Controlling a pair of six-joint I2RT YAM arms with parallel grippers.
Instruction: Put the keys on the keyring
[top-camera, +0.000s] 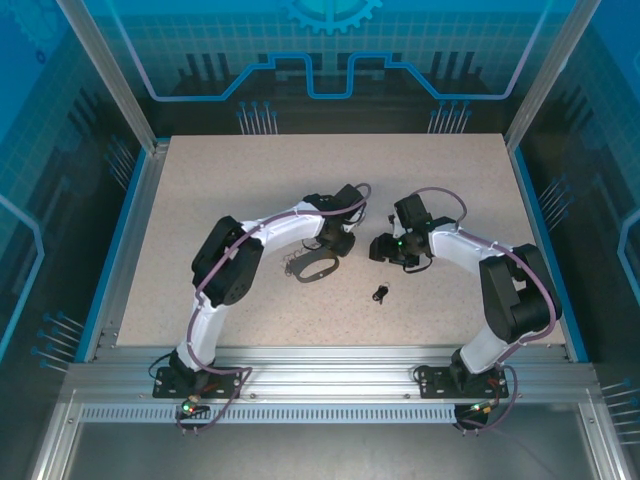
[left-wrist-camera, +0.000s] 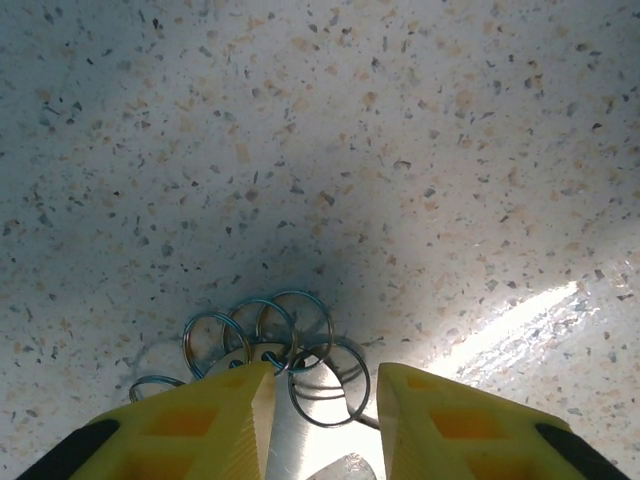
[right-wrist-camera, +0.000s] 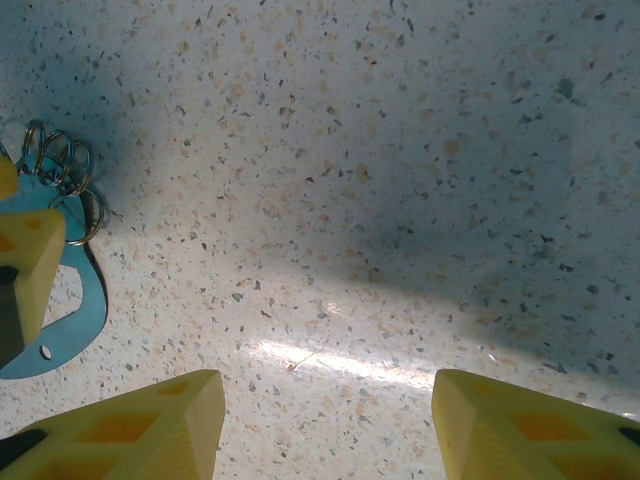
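The keyring (top-camera: 318, 270), a flat grey-blue oval loop with small silvery rings (left-wrist-camera: 290, 330) along one side, lies flat on the table just in front of my left gripper (top-camera: 335, 243). In the left wrist view the left gripper (left-wrist-camera: 325, 385) stands partly open astride the loop's shiny band (left-wrist-camera: 300, 430), its left finger against the band. The keys (top-camera: 380, 292), a tiny dark cluster, lie on the table to the right of the loop and nearer me. My right gripper (top-camera: 395, 255) hangs open over bare table (right-wrist-camera: 328, 400), with the keyring (right-wrist-camera: 85, 300) at its left.
The speckled table (top-camera: 200, 200) is bordered by a blue rim and aluminium frame posts. One yellow finger (right-wrist-camera: 30, 260) of the left gripper shows at the left edge of the right wrist view, over the loop. The two grippers are close together mid-table.
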